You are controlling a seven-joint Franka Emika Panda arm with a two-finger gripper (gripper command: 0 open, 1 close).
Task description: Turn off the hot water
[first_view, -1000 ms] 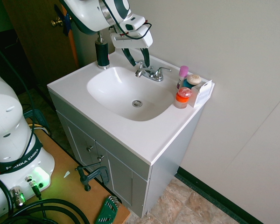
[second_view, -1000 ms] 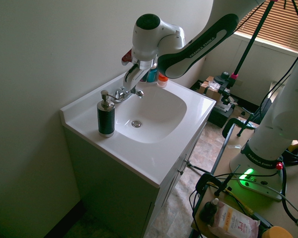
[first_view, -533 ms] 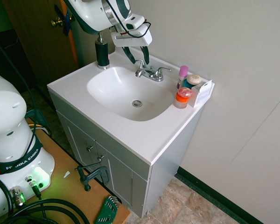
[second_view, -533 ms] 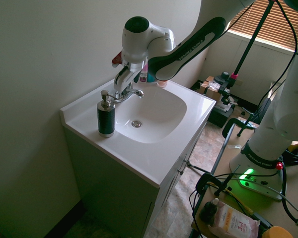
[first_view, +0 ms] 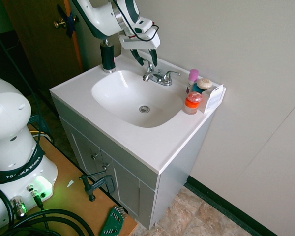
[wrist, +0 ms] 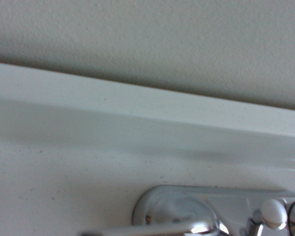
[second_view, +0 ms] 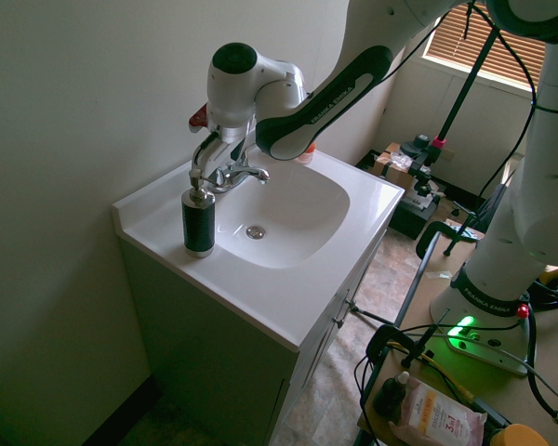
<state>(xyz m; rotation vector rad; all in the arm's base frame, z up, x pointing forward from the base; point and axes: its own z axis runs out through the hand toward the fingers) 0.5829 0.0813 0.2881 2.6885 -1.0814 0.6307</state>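
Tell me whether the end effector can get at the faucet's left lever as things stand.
Probably yes. The end effector hangs open just above the left lever, with nothing between them. The soap dispenser stands off to one side and the spout sits lower, so the way down looks free.

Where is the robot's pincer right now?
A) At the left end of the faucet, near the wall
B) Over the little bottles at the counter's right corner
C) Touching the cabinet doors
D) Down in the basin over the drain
A: in the first exterior view the pincer hangs just over the faucet's left lever, well away from the drain and the bottles.
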